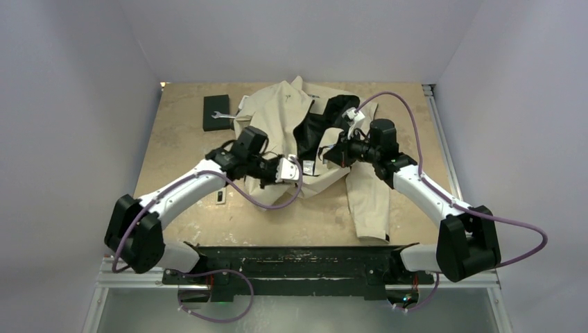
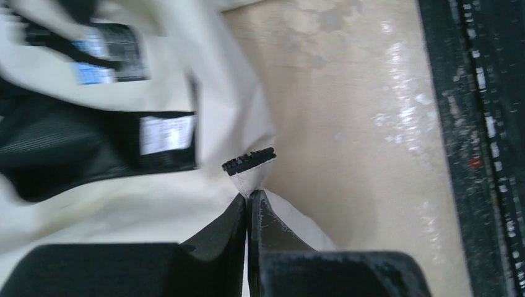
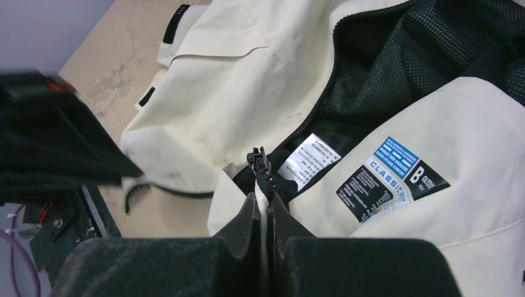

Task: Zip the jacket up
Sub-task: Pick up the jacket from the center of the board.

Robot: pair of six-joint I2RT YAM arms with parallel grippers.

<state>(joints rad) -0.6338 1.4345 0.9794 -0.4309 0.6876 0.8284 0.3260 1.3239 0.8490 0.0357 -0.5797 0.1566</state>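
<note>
The cream-beige jacket (image 1: 288, 118) lies open and crumpled at the table's middle back, its black mesh lining (image 3: 396, 74) and white tags showing. My left gripper (image 1: 290, 171) is shut on a corner of the jacket's front edge; a short black zipper end (image 2: 249, 161) sticks out just past the fingertips. My right gripper (image 1: 331, 154) is shut on the other front edge, with black zipper teeth (image 3: 260, 164) standing up between its fingers. Both grippers hold the fabric above the table, a little apart, facing each other.
A black box (image 1: 216, 112) with a small silver tool on it sits at the back left. A jacket panel (image 1: 367, 201) trails toward the front right. The dark front rail (image 2: 483, 136) runs along the table's near edge. A small dark item (image 1: 220, 197) lies by the left arm.
</note>
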